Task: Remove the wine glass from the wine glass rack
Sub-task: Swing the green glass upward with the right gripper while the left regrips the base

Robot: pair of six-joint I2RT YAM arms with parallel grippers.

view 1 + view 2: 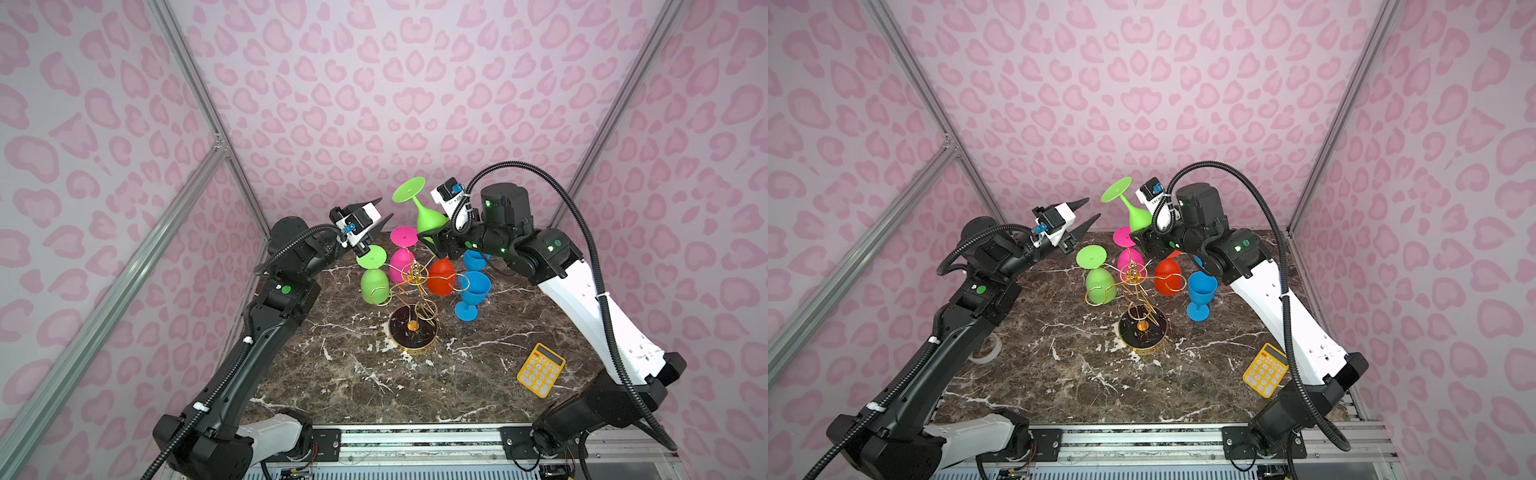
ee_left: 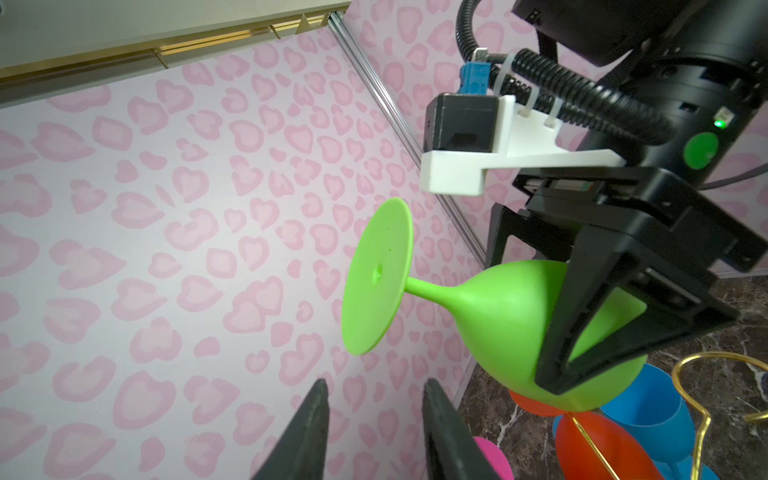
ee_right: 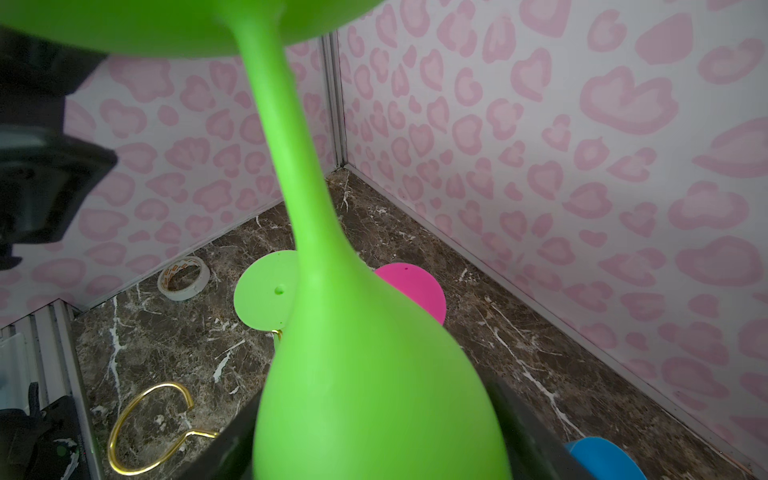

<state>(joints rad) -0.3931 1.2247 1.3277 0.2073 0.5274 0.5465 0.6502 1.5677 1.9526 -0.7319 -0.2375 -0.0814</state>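
Observation:
My right gripper (image 1: 432,237) is shut on the bowl of a green wine glass (image 1: 429,219), held tilted above the table with its round foot (image 1: 409,190) up toward the back wall. This wine glass is off the gold wire wine glass rack (image 1: 415,275), which stands on its round black base (image 1: 413,332) below. In the right wrist view the green bowl (image 3: 374,374) fills the space between the fingers. My left gripper (image 1: 386,208) is open and holds nothing. It points at the back wall just left of the glass's foot (image 2: 378,278).
A green glass (image 1: 374,283), a pink one (image 1: 401,262) and a red one (image 1: 440,276) hang upside down on the rack. A blue glass (image 1: 473,293) stands upright on the marble table to its right, another behind it. A yellow calculator (image 1: 540,370) lies front right, a tape roll (image 1: 986,349) at the left.

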